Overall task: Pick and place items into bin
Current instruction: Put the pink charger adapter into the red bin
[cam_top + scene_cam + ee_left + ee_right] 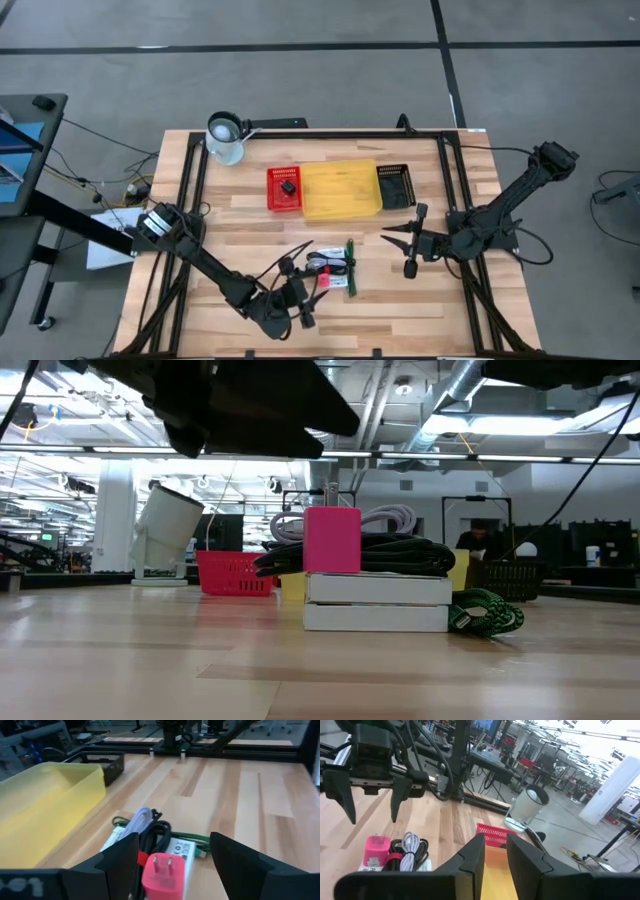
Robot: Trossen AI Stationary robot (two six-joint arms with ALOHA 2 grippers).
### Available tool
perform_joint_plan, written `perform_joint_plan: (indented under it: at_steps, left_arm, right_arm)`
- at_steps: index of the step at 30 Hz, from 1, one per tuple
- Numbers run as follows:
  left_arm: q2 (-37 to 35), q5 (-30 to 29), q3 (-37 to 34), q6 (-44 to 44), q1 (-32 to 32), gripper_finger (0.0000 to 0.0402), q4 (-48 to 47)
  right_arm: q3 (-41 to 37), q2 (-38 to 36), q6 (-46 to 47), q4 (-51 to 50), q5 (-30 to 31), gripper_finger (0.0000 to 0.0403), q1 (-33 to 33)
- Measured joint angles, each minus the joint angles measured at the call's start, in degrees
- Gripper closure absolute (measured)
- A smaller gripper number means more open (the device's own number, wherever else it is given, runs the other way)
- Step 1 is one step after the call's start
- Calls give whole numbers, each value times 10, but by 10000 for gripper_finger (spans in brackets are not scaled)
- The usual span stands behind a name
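The items lie in a small heap (330,270) near the table's near edge. It holds a pink plug (162,872), a coiled black cable with a red tie (156,832), a pale cable (140,817), a green braided piece (487,612) and flat white packets (378,603). My left gripper (303,300) is open and hovers over the heap's near-left side; its fingers (125,857) stand wide on either side of the plug without touching. My right gripper (398,250) is nearly closed and waits to the right of the heap. A small black piece (288,187) lies in the red bin.
Three bins stand in a row beyond the heap: red (272,190), yellow (342,190) and black (396,185). A white lamp (226,135) sits at the far left corner. Bare wood lies between the heap and the bins.
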Motion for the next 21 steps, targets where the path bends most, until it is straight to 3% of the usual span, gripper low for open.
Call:
perform_joint_plan:
  at_steps: [12, 21]
  left_arm:
    - [20, -30, 0, -15, -2, 166, 1]
    - [20, -8, 0, 2, -3, 166, 0]
  right_arm:
    - [0, 0, -4, 0, 0, 326, 0]
    - [0, 0, -9, 0, 0, 326, 0]
